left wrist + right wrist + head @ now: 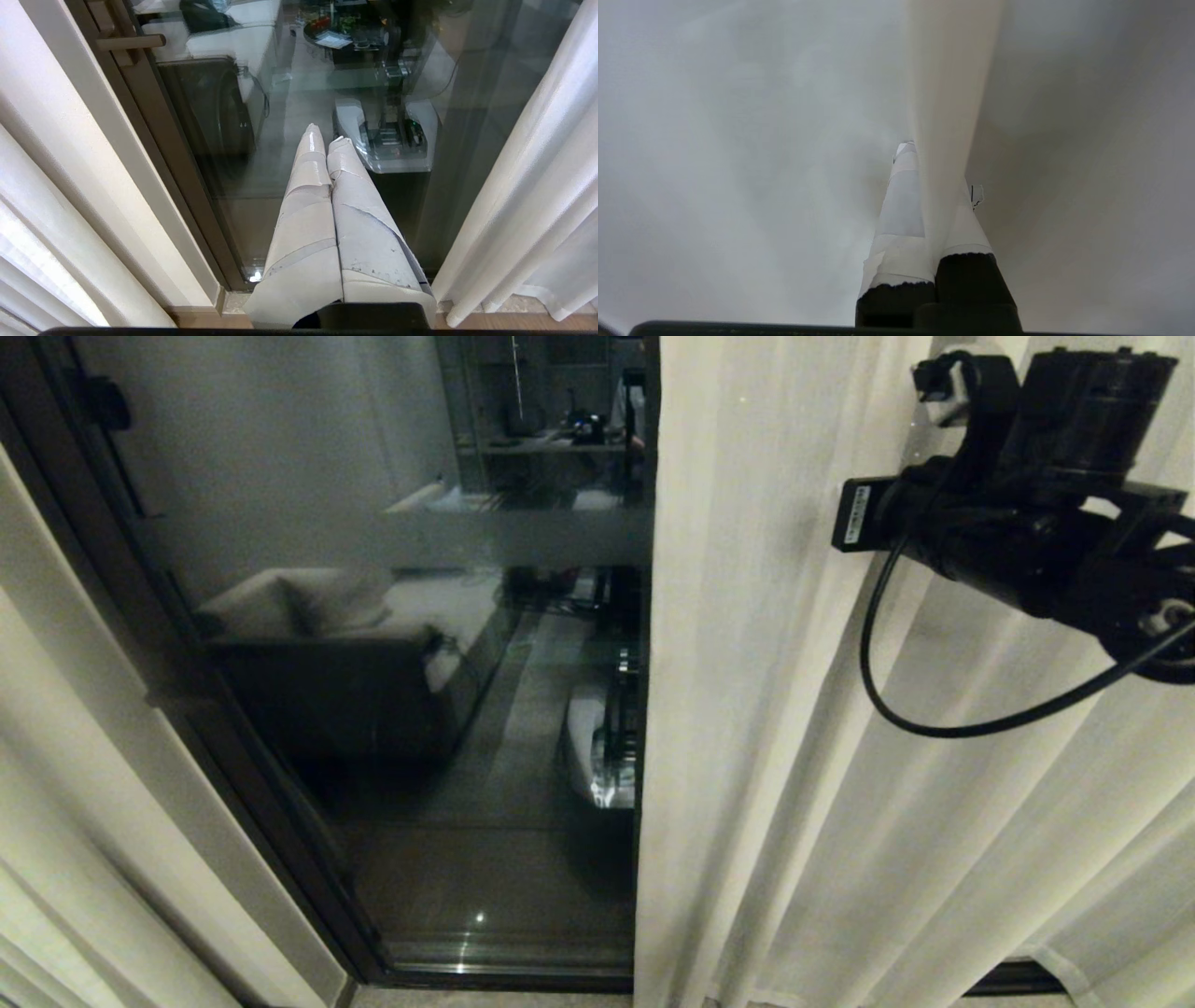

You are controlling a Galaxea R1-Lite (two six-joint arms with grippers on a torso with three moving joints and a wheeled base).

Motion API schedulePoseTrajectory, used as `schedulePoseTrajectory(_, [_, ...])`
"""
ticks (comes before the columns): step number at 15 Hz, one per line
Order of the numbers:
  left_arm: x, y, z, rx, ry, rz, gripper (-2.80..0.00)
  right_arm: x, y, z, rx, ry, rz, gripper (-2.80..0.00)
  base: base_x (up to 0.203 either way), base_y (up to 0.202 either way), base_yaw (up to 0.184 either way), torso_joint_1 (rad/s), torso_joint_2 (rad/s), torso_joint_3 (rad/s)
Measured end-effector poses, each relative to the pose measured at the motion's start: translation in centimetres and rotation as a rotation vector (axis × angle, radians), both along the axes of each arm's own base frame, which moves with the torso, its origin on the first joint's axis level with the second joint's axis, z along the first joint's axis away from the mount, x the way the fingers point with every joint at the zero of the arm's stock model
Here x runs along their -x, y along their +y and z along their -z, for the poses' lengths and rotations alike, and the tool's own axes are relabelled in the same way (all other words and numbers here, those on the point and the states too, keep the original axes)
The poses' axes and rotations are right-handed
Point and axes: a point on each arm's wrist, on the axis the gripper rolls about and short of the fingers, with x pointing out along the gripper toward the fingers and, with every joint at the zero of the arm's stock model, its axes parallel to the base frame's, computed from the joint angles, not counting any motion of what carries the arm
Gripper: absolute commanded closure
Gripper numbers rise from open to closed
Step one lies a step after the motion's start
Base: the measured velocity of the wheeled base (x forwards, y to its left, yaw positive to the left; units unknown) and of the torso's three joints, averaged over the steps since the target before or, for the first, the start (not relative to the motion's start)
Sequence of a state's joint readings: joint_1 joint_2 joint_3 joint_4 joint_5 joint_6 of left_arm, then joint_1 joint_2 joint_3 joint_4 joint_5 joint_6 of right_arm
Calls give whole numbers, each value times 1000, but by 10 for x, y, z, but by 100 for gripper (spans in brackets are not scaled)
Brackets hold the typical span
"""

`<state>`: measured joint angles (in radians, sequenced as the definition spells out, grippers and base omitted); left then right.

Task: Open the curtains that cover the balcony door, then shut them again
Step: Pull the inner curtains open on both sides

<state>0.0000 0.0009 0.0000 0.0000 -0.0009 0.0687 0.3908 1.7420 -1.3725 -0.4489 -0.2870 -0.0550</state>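
The balcony door shows as a dark reflective pane with a frosted band and a dark frame. A cream pleated curtain covers the door's right part, and another panel hangs at the far left. My right arm reaches into the right curtain high up. In the right wrist view my right gripper is shut on a fold of the curtain, which hides one fingertip. My left gripper hangs low before the glass, shut and empty, between the two curtains.
The glass reflects a sofa and the robot's own base. A brown metal door handle sticks out from the left frame. The door sill runs along the floor, and a black cable loops below my right arm.
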Motion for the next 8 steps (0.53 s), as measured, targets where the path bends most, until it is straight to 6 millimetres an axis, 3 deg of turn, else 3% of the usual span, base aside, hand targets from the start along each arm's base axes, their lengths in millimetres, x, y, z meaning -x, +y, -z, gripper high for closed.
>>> schedulePoseTrajectory(8, [0, 0, 0, 0, 0, -1, 0, 23, -67, 3, -51, -6, 172, 0, 0, 0, 0, 0, 0, 0])
